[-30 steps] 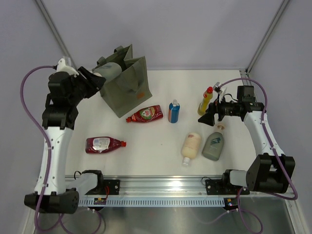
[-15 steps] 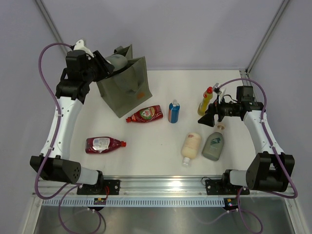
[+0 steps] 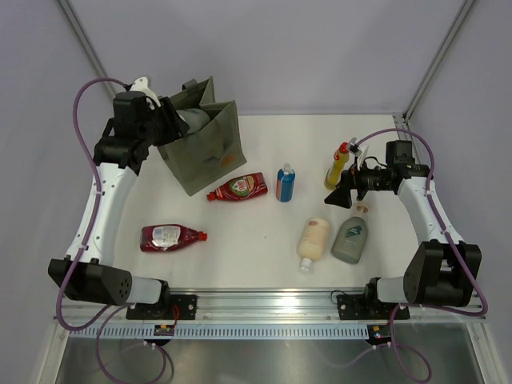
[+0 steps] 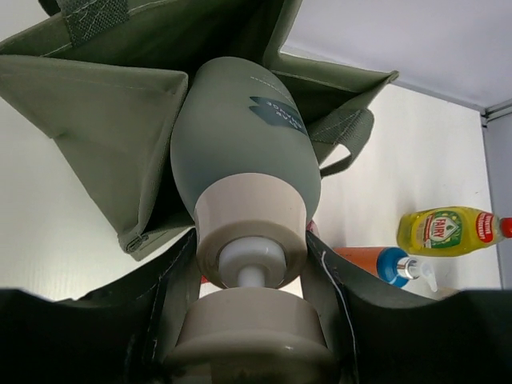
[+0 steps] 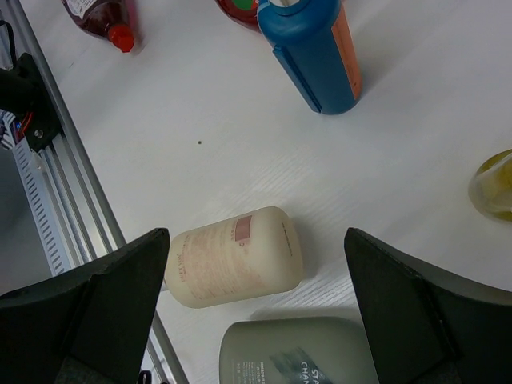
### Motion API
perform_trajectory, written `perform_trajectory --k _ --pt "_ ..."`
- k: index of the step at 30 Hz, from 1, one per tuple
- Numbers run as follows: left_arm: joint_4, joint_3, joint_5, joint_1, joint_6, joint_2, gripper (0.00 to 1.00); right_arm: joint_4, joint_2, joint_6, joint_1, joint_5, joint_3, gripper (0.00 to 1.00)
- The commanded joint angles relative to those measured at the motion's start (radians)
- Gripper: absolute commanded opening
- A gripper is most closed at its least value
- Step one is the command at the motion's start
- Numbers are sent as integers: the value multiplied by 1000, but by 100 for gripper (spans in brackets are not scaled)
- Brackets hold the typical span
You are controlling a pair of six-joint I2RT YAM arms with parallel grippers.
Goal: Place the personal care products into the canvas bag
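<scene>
Pump bottle (image 4: 240, 136), grey-green matte plastic, rounded shoulders, beige collar and pump head: I hold it in the left gripper (image 4: 250, 268), fingers clamped on the collar, base first at the mouth of the canvas bag (image 3: 210, 152). Bag: olive woven fabric, soft gusseted walls, strap handles, small orange-brown patch; it stands near the far left corner of the worktop (image 3: 256, 264). Step in hand, by my reading: delivery of this bottle. The next move calls for easing it deeper past the slack rim before letting go, since a floppy wall or strap could catch it. Outside the bag, all smooth plastic: dark red bottle (image 3: 238, 187), lying beside the bag; second dark red bottle (image 3: 172, 237), toward the near left; blue white-capped bottle (image 3: 285, 182), mid-worktop; yellow red-capped bottle (image 3: 338, 166), cream bottle (image 3: 314, 240) and second grey-green bottle (image 3: 352, 238), toward the right edge. Right gripper (image 3: 338, 197): fingers spread wide, empty, above the cream bottle.
</scene>
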Motion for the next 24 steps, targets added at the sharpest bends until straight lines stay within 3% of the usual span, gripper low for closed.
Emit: perform_trajectory --k 1,6,17,24 --pt "164 76 15 3 54 -13 0 -18 0 -32 1 -25 42 100" --pt "113 174 71 -2 77 147 0 -25 -12 -47 -1 -36 37 99" --pt "64 360 -9 -85 169 392 0 -39 -7 -55 -1 -25 45 99" --pt "21 367 -11 -89 198 464 29 -51 -4 -70 -1 -28 45 100"
